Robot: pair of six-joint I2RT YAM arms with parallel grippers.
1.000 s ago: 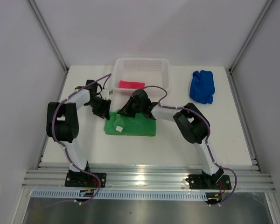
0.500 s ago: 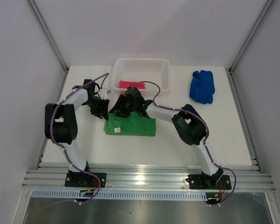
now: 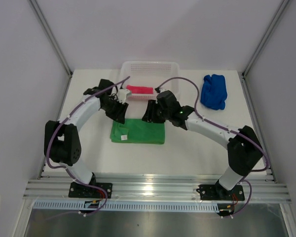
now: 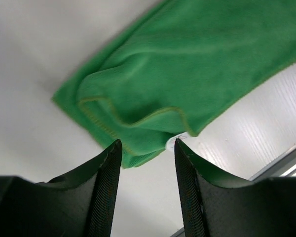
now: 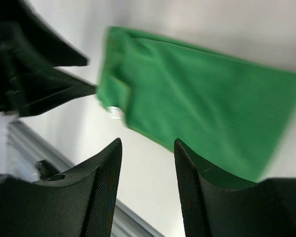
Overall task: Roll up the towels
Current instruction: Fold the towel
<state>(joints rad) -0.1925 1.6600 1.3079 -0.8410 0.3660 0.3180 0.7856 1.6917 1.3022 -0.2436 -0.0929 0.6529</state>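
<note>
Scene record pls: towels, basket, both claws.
green: flat folded green cloth towel, middle of white table, unrolled
pink: bright pink cloth towel, looks rolled, inside white plastic mesh basket
blue: crumpled royal blue cloth towel, far right
left claw: open, empty, by the green towel's far edge
right claw: open, empty, same edge

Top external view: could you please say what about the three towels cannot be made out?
- green towel: far edge partly hidden under left arm and right arm, top view; blurred, right wrist view.
- pink towel: too small, top view, to judge its roll.
- blue towel: tag not visible, top view; outside wrist views.
</note>
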